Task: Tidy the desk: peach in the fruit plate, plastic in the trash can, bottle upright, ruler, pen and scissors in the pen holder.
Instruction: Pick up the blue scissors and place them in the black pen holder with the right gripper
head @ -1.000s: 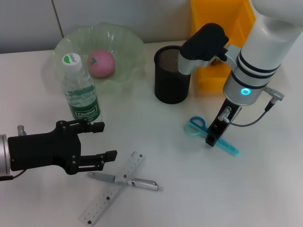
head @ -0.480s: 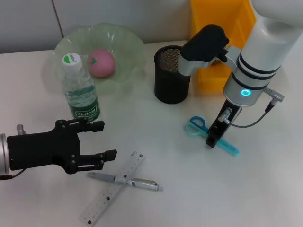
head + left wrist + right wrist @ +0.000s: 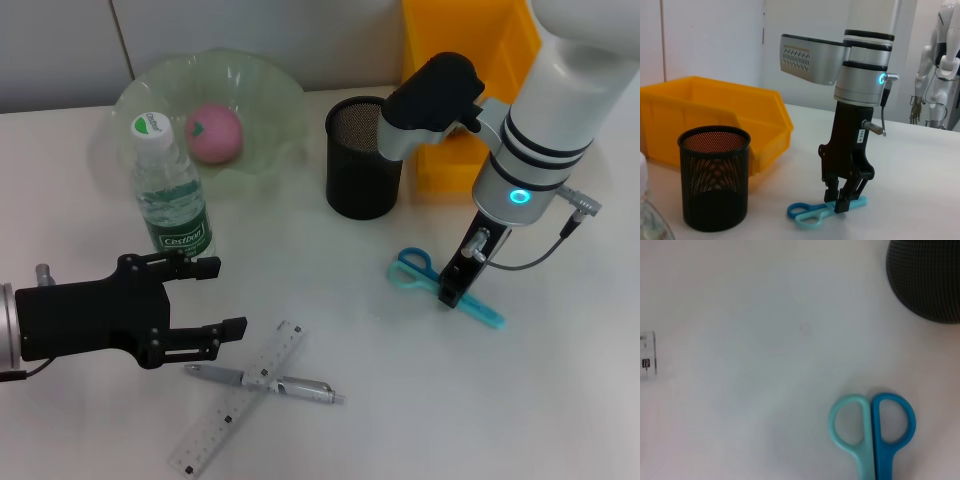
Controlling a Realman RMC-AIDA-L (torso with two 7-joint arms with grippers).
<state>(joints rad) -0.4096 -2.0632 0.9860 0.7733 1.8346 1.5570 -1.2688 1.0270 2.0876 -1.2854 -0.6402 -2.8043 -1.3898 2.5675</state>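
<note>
Head view: peach (image 3: 214, 133) sits in the fruit plate (image 3: 268, 96) and the bottle (image 3: 170, 199) stands upright, so those look done. Ruler (image 3: 238, 396) and pen (image 3: 266, 382) lie crossed on the desk by the left gripper (image 3: 214, 298), fingers apart, empty.

Left wrist view: right gripper (image 3: 839, 198) straddles the scissors (image 3: 816, 213), touching them, near the pen holder (image 3: 714, 184), not lifted yet.

Right wrist view: the scissor handles flat on the desk.

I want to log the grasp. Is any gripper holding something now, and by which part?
The right gripper is down on the scissors, fingers closed around the blade section beyond the handles, holding them. The left gripper is open, holding nothing.
</note>
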